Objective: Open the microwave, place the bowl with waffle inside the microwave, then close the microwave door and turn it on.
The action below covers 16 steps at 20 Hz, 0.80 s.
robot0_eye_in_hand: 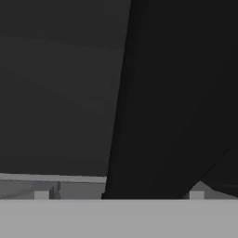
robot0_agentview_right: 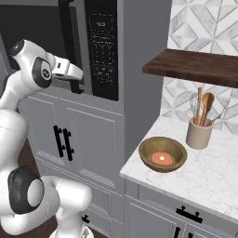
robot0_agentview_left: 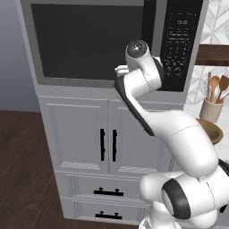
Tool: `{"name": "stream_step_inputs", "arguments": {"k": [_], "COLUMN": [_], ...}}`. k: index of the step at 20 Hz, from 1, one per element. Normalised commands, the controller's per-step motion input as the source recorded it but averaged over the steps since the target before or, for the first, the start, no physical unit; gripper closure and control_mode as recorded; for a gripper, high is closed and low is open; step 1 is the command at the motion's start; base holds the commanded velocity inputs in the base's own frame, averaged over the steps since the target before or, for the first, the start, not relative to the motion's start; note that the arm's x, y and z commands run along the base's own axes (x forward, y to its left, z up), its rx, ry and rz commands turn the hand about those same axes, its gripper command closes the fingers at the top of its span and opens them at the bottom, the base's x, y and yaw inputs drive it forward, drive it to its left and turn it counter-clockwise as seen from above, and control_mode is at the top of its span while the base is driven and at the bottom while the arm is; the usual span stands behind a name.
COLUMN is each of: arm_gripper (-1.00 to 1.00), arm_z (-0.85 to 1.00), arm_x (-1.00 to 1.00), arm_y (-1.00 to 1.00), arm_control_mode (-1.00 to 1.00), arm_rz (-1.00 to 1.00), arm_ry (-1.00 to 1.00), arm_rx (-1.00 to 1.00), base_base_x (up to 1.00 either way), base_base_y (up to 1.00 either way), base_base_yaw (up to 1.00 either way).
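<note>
The grey microwave (robot0_agentview_left: 112, 44) (robot0_agentview_right: 100, 46) has its dark glass door (robot0_agentview_left: 89, 40) (robot0_eye_in_hand: 56, 93) shut, with a black keypad (robot0_agentview_left: 179, 40) on its right. My gripper (robot0_agentview_right: 76, 84) (robot0_eye_in_hand: 119, 195) is up against the lower end of the black bar handle (robot0_agentview_right: 69, 37) (robot0_eye_in_hand: 176, 102). It is open, and in the hand view the handle stands between its two fingertips. The brown bowl (robot0_agentview_right: 162, 154) (robot0_agentview_left: 214, 129) sits on the white counter to the microwave's right, with the reddish-orange waffle (robot0_agentview_right: 160, 159) inside it.
A beige crock of wooden utensils (robot0_agentview_right: 199, 134) (robot0_agentview_left: 211, 109) stands behind the bowl on the marble counter (robot0_agentview_right: 209, 181), under a dark wooden shelf (robot0_agentview_right: 195, 67). Light grey cabinet doors (robot0_agentview_left: 107, 143) and drawers (robot0_agentview_left: 107, 192) lie below the microwave.
</note>
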Motion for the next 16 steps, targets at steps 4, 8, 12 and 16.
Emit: {"name": "stream_step_inputs", "arguments": {"k": [4, 8, 12, 16], "arm_gripper": [-1.00, -1.00, -1.00, -1.00], "arm_z": [-0.22, -0.30, -0.59, -0.87], "arm_x": [0.34, 0.33, 0.38, 0.51], "arm_y": [-0.24, -0.29, -0.47, -0.79], "arm_control_mode": [-1.00, -1.00, -1.00, -1.00], "arm_rz": [-0.14, -0.11, -0.03, 0.01], "arm_ry": [0.00, -0.01, -0.11, -0.20], "arm_rx": [0.00, 0.00, 0.00, 0.00], "base_base_x": [0.00, 0.00, 0.00, 0.00], "base_base_y": [0.00, 0.00, 0.00, 0.00], "base_base_yaw": [0.00, 0.00, 0.00, 0.00]}}
